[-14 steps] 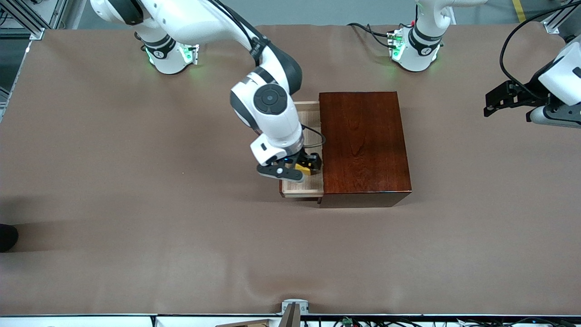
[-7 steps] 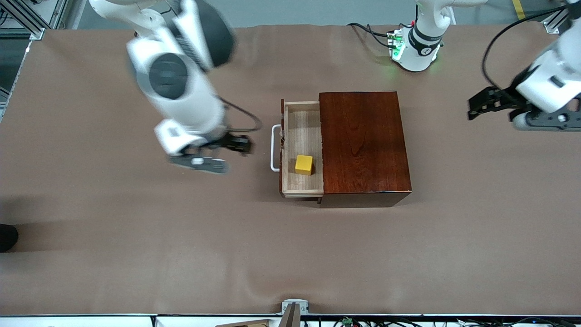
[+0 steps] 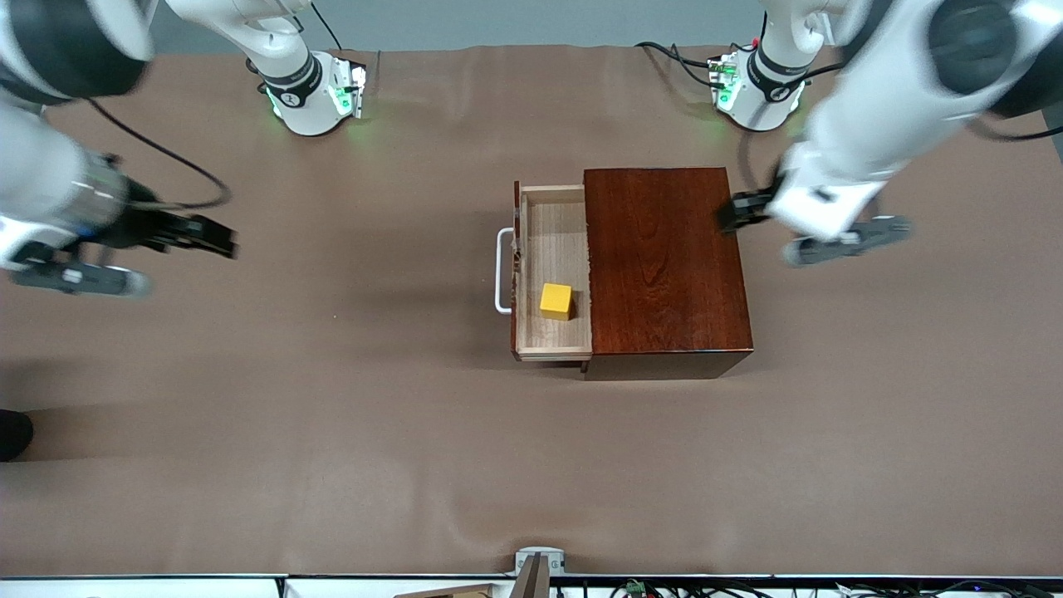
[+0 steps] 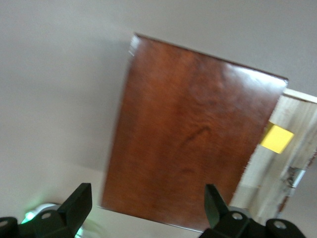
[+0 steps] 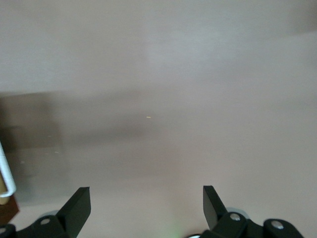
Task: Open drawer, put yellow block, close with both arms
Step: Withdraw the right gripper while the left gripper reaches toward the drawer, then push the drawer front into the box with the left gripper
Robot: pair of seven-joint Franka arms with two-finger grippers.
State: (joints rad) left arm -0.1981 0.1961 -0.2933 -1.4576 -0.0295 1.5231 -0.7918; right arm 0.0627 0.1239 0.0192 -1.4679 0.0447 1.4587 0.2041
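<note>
The right gripper hangs empty with fingers spread over bare table toward the right arm's end, well apart from the cabinet. The left gripper, also spread and empty, hovers at the cabinet's edge, probably on its way to push the drawer shut. The yellow block sits in the open drawer, so closing likely remains.

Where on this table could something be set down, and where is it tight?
Bare cloth lies between the drawer handle and the open right gripper, and from the cabinet toward the front camera. Tight: inside the drawer beside the yellow block, and at the cabinet's edge where the open left gripper hovers.
</note>
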